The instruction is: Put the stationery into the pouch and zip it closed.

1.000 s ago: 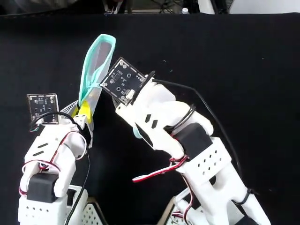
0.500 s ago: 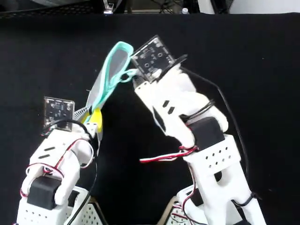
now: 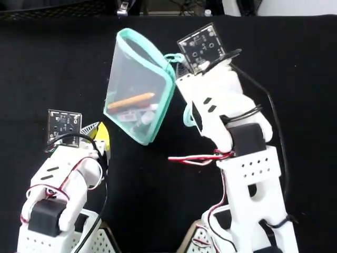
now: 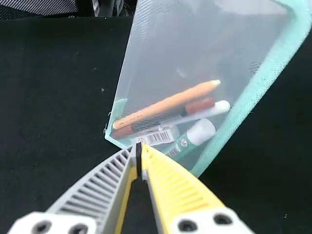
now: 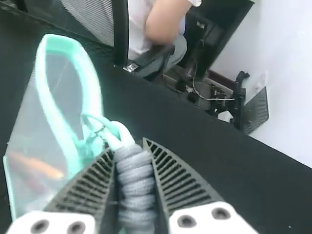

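You held the pouch (image 3: pixel 134 79) off the worktop (image 3: pixel 295 79) near its far edge, right jaws clamped on its cord (image 5: pixel 132 175), left jaws closed and empty near its lower edge, stationery (image 4: pixel 170 105) inside.

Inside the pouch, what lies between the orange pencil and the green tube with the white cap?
A red-brown pen and a white pen, side by side in the pouch; left wrist view.

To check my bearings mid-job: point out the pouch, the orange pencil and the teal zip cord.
pouch (image 3: pixel 134 74), high view, on its clear mesh face.
orange pencil (image 4: pixel 165 104), left wrist view, on the middle of its shaft.
teal zip cord (image 5: pixel 111 132), right wrist view, on the loop.
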You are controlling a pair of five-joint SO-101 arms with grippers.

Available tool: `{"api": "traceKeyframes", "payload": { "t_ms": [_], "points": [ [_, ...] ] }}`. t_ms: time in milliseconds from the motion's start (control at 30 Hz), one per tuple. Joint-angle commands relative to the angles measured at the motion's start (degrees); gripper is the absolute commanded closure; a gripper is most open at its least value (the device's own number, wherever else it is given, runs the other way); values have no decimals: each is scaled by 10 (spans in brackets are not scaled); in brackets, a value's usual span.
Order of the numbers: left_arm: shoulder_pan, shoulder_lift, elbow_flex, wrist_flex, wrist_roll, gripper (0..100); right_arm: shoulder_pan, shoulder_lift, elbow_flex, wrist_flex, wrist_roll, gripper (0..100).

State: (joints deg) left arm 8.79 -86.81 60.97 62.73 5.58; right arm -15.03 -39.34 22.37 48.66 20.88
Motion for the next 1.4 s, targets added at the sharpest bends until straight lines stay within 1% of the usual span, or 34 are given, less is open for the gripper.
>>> {"api": "traceKeyframes", "payload": {
  "t_ms": [0, 33, 100, 167, 233, 300, 367, 467, 567, 733, 1000, 1100, 1200, 1367],
  "points": [
    [1, 4, -40, -13, 0, 958, -47, 0, -33, 13, 19, 986],
    [1, 4, -44, -11, 1, 928, -65, 0, -33, 20, 27, 986],
    [1, 4, -39, -10, 1, 835, -107, 0, -38, 39, 41, 986],
    [1, 4, -30, -10, 2, 747, -142, 0, -63, 77, 49, 986],
    [1, 3, -20, -14, 18, 702, -167, 0, -102, 119, 53, 986],
    [0, 3, -14, -15, 36, 701, -187, 0, -151, 156, 53, 986],
    [0, 3, -15, -15, 37, 700, -206, 3, -203, 184, 53, 986],
    [0, 3, -18, -15, 38, 700, -228, 5, -261, 201, 53, 986],
    [0, 3, -18, -15, 40, 700, -230, 15, -276, 204, 53, 986],
    [0, 3, -34, -10, 40, 698, -228, 60, -259, 202, 53, 986],
    [-66, 3, -44, -18, 41, 696, -227, 95, -288, 204, 63, 986],
    [-98, 3, -50, -41, 41, 697, -227, 95, -309, 211, 63, 986],
    [-141, 4, -37, -85, 43, 700, -229, 97, -325, 231, 63, 986],
    [-176, 4, 10, -178, 100, 697, -229, 97, -333, 234, 63, 986]
  ]
}}
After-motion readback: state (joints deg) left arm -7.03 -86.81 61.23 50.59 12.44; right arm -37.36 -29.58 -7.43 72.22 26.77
